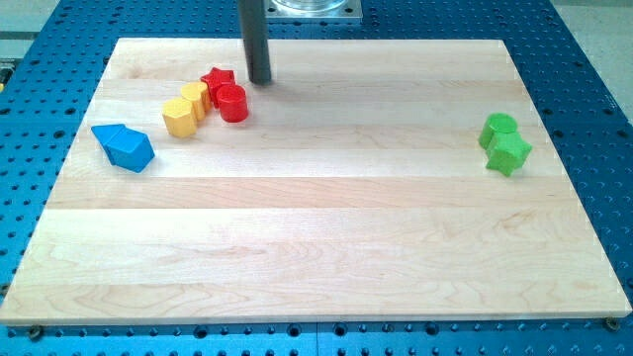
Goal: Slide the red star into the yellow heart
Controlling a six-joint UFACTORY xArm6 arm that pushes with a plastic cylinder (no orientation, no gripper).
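The red star point(217, 79) lies at the board's upper left. It touches a red cylinder point(232, 103) just below and to its right. The yellow heart point(195, 98) sits against the star's lower left side, with a yellow hexagon point(179, 118) pressed against the heart's lower left. My tip point(260, 81) is on the board just right of the red star, a small gap away, and above the red cylinder.
Two blue blocks, a cube and a triangle, sit together at the left edge of the wooden board point(316, 247). A green cylinder point(498, 128) and a green star point(509, 153) touch at the right.
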